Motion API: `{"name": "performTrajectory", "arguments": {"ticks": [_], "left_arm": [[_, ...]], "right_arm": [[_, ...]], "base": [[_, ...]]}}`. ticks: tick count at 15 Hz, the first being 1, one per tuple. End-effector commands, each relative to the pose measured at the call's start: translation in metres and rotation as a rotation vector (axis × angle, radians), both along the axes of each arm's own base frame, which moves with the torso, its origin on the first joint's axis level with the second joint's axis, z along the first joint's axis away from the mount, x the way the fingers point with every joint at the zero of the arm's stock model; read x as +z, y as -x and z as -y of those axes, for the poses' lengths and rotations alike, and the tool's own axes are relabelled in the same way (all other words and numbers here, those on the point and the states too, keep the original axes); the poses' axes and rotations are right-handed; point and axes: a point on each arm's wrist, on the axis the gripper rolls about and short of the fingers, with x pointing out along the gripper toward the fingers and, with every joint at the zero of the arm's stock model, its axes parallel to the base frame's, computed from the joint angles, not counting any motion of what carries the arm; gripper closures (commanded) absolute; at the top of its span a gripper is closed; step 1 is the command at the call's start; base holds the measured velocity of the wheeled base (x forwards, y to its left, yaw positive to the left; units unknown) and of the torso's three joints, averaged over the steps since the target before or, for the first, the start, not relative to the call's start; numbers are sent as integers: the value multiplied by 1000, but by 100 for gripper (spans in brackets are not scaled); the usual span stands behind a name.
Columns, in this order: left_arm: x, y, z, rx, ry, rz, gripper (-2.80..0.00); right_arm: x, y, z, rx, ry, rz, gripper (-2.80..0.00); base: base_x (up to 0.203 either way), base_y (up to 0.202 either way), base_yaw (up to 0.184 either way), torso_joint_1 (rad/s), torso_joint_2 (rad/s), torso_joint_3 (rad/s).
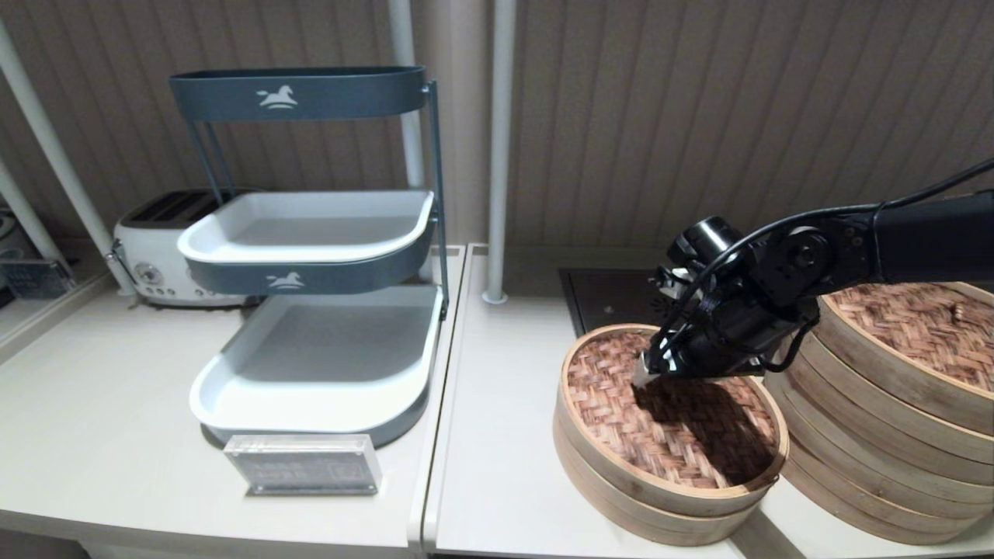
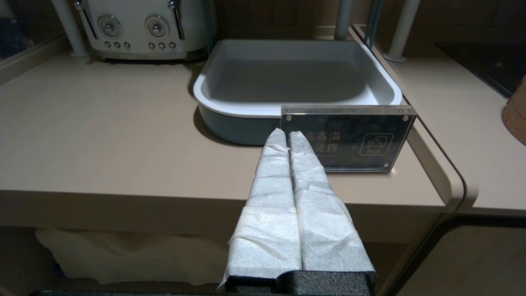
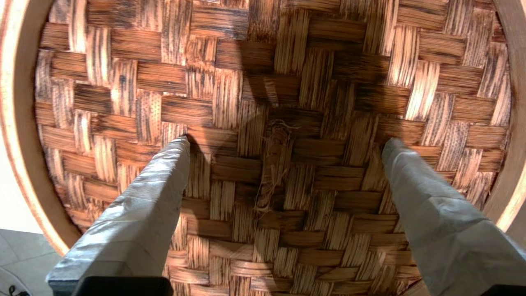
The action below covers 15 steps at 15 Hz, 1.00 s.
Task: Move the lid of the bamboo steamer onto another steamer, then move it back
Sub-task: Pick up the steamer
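The bamboo steamer lid [image 1: 613, 404], reddish-brown weave inside a pale rim, lies flat on a low steamer base [image 1: 644, 516] at the table's front right. My right gripper [image 1: 660, 371] hangs just above its middle, open; in the right wrist view my right gripper [image 3: 287, 142] has its wrapped fingers wide apart on either side of the thin loop handle [image 3: 273, 164], with nothing between them. The tall steamer of stacked pale tiers [image 1: 870, 435] stands right beside it, topped by a woven lid with a pale knob [image 1: 960, 310]. My left gripper [image 2: 286, 133] is shut and empty, before the table's front edge.
A tiered grey-and-white tray rack [image 1: 311, 341] stands at the left, with a clear acrylic sign [image 1: 303, 463] in front of it and a white toaster [image 1: 159, 248] behind. White poles [image 1: 497, 155] rise at the back. A dark hob [image 1: 606, 299] lies behind the lid.
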Motion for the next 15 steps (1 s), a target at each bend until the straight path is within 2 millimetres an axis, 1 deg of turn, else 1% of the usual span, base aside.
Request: {"name": "performTrajectory", "arguments": {"ticks": [1, 2, 3, 4, 10, 15], "left_arm": [[-8, -2, 0, 0, 0, -27, 0], [-8, -2, 0, 0, 0, -27, 0], [-8, -2, 0, 0, 0, -27, 0], [-8, -2, 0, 0, 0, -26, 0], [-8, -2, 0, 0, 0, -25, 0], [-8, -2, 0, 0, 0, -27, 0]], "right_arm": [[-4, -1, -1, -1, 4, -13, -280], [-5, -2, -1, -1, 5, -16, -280], [-5, -2, 0, -3, 6, -14, -85], [-5, -2, 0, -6, 13, -13, 0], [-6, -1, 0, -12, 30, -13, 0], [-7, 0, -5, 3, 24, -18, 0]], "base": [[0, 0, 0, 0, 0, 0], [0, 0, 0, 0, 0, 0], [0, 0, 0, 0, 0, 0], [0, 0, 0, 0, 0, 0], [0, 0, 0, 0, 0, 0], [0, 0, 0, 0, 0, 0]]}}
